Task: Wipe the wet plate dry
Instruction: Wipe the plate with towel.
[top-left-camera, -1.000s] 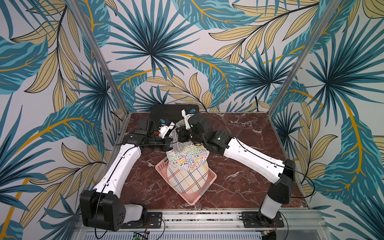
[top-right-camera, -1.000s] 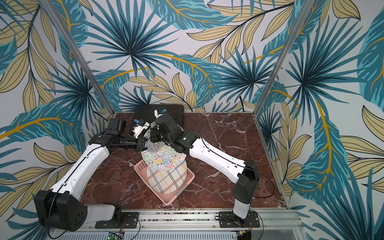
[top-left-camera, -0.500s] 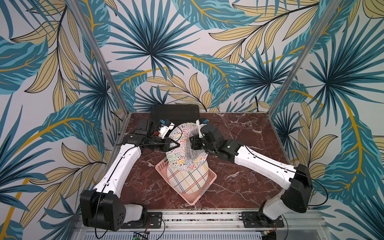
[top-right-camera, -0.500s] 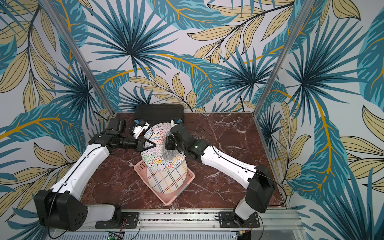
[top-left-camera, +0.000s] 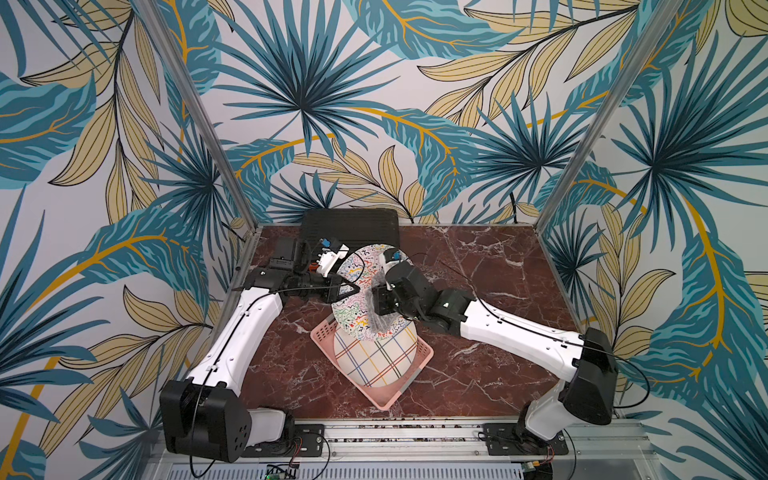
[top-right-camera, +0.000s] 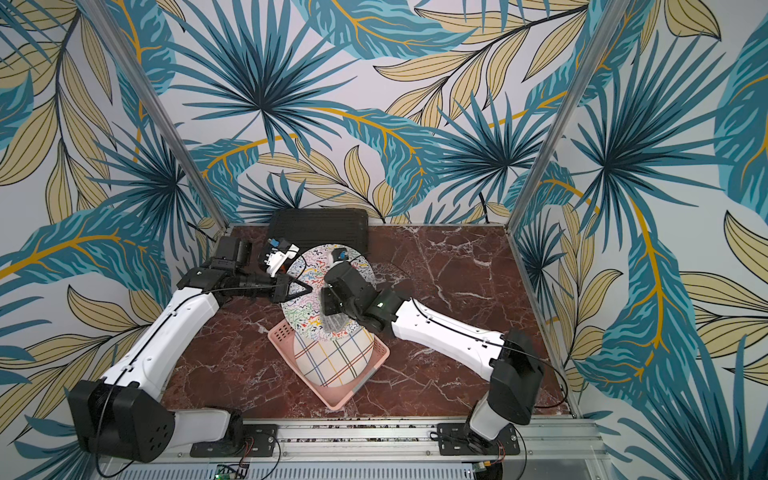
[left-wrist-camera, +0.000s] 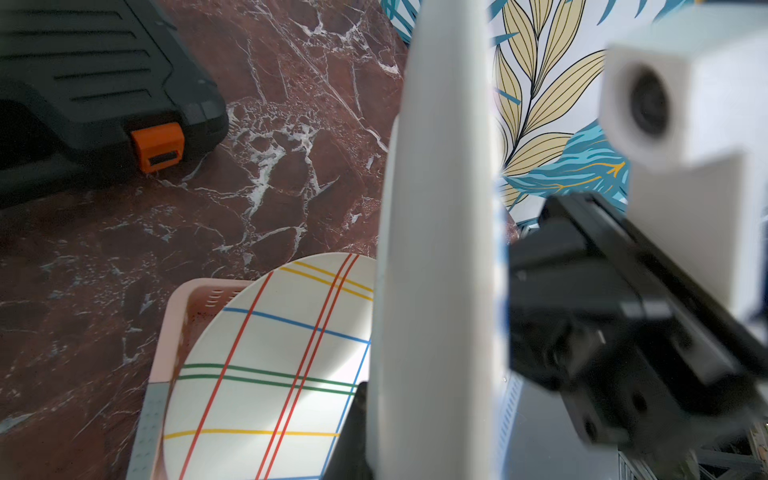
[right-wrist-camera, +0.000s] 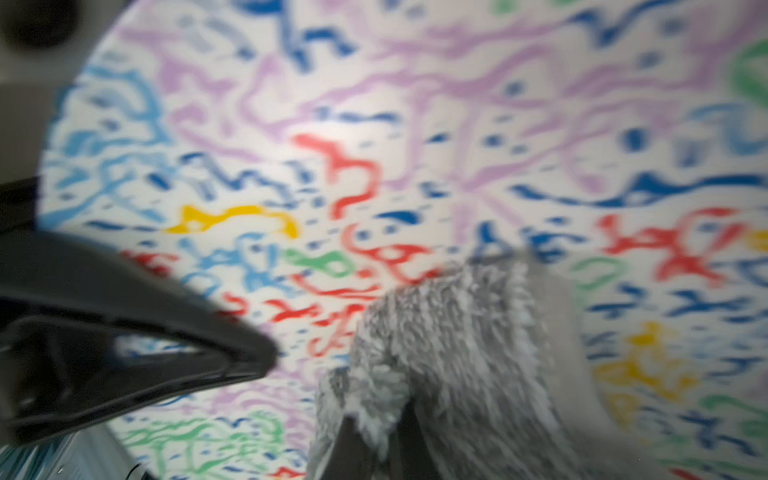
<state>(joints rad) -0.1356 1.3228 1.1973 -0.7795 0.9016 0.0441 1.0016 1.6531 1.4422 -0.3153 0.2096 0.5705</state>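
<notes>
- Shows right pincer (top-left-camera: 380, 316) gripping grey cloth (top-left-camera: 384, 326), lower on plate (top-left-camera: 357, 266) than a second ago, with the upper face uncovered.
- Suggests a downward wiping stroke, likely not the last.
- Shows left pincer (top-left-camera: 351, 288) clamping plate rim, holding it upright above basket (top-left-camera: 322, 336) on counter (top-left-camera: 478, 257).
- Shows glossy white face with colourful squiggles; cannot tell wetness.
</notes>
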